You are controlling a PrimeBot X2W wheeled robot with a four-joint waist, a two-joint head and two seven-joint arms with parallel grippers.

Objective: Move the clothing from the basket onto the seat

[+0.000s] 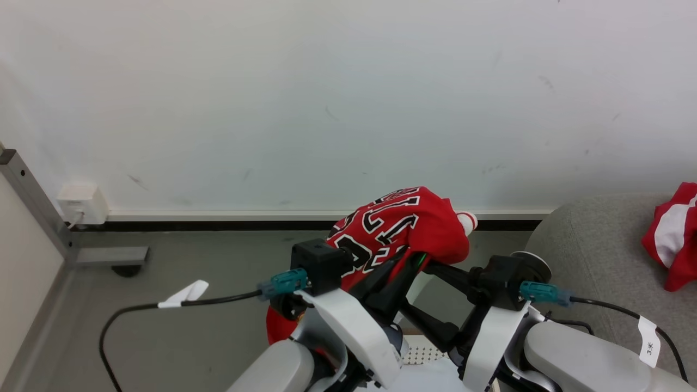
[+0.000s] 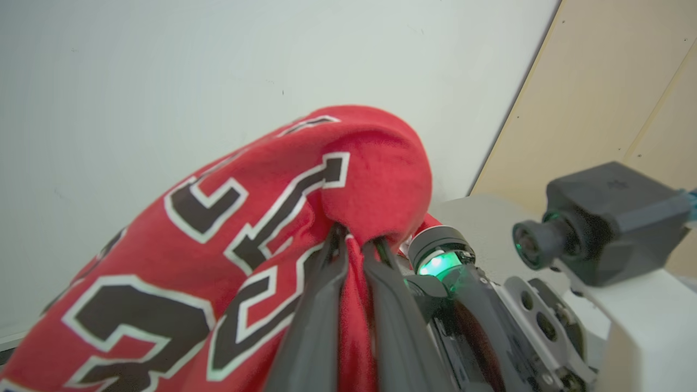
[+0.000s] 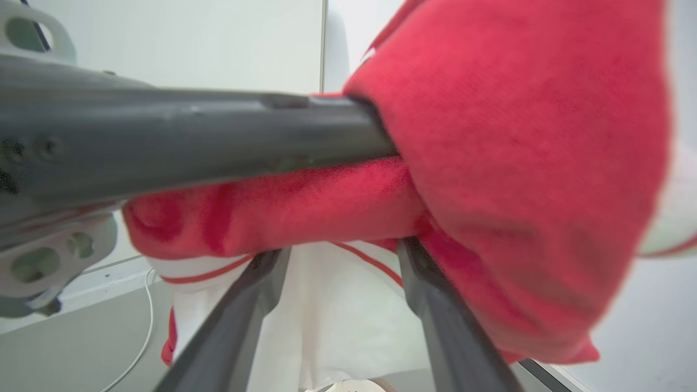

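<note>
Red knit, soft, light and floppy: the red jersey with black-and-white outlined numbers (image 1: 403,228) hangs mid-frame, a fold pinched in the left tool (image 2: 354,247), which is clamped shut. The right tool (image 3: 340,256) stands wide open under the drape. A thick gather looks the safest hold. At right, the light-grey upholstered seat (image 1: 588,245) carries another red-and-white garment (image 1: 672,239).

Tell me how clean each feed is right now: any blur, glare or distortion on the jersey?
Head view: sharp, evenly lit, lettering on the red jersey readable, no glare. Left wrist view: jersey sharp, slight wide-angle bowing, green light glowing without flare. Right wrist view: too close; the cloth and the dark finger crossing it are blurred.
</note>
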